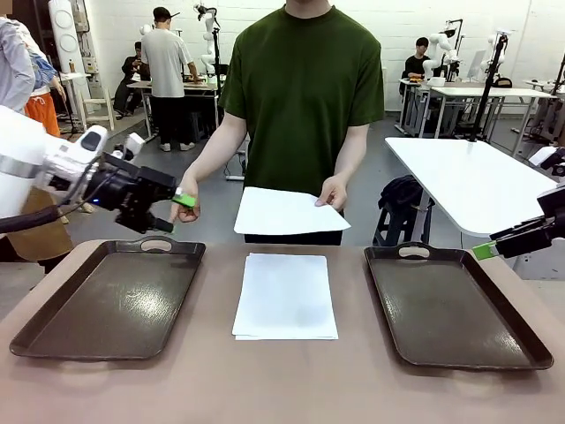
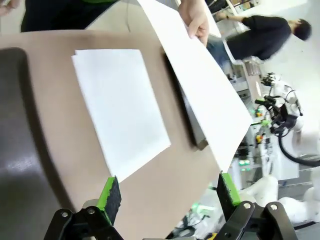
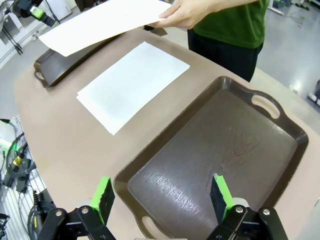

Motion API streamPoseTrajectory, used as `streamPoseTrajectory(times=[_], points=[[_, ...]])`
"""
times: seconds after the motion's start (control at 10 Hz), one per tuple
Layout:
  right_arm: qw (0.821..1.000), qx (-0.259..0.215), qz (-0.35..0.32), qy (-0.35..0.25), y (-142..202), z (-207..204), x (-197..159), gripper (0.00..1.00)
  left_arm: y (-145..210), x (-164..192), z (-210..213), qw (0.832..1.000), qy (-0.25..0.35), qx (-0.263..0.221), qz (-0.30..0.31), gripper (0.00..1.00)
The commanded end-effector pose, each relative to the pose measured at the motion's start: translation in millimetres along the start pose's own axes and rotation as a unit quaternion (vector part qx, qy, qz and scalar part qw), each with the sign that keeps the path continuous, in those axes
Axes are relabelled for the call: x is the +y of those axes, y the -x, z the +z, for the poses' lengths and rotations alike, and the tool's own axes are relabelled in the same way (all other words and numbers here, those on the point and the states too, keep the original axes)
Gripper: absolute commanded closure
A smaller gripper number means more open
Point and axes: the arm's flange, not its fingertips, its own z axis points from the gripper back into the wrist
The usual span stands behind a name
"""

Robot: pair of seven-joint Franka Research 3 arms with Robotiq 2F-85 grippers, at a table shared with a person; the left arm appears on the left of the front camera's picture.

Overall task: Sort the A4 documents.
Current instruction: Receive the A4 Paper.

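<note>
And here's the offer: a thin white A4 paper sheet point(image 1: 287, 212) is held out flat in the air above the far edge of the brown worktop point(image 1: 282, 384), pinched at one side by the person's hand point(image 1: 333, 193). Below it, a neat white pile of A4 paper sheets point(image 1: 285, 296) lies mid-worktop between the dark brown rectangular left tray point(image 1: 115, 305) and its twin, the right tray point(image 1: 455, 309), touching neither. Both trays are bare, so by my reading the sorting has barely started. The robot's left hand point(image 1: 174, 214) hovers above the far rim of the left tray, green pads spread wide and gripping nothing. The wrist view from that hand point(image 2: 169, 192) looks straight at the offered sheet, which is near but clear of the pads. The robot's right hand point(image 1: 485, 251) waits out by the right tray's outer edge, and its own wrist view point(image 3: 161, 196) shows the jaws wide apart and empty over the tray bed. This looks like the handover step. The next move calls for the nearer left hand to slide its pads either side of the sheet's free edge and close gently, since thin paper will sag and slip. Which tray it belongs in I can't tell; the sheet looks blank.
</note>
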Motion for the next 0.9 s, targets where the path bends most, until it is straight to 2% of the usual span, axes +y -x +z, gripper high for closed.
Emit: streamPoseTrajectory(times=[0.0, 0.3, 0.6, 0.8], points=[[1.0, -0.008, 0.003, -0.009, 0, -3, -4, 0.0, -25, -4, -13, 0.998, 0.038, 0.001, 0.044, 0.0], [1.0, -0.008, 0.003, -0.009, 0, -3, -4, 0.0, -47, -14, -61, 0.998, 0.038, 0.027, 0.052, 0.0], [1.0, -0.008, 0.003, -0.009, 0, -3, -4, 0.0, -64, -15, -108, 0.993, 0.071, 0.062, 0.066, 0.0], [1.0, -0.008, 0.003, -0.009, 0, -3, -4, 0.0, -75, -12, -127, 0.994, 0.053, 0.068, 0.07, 0.0]])
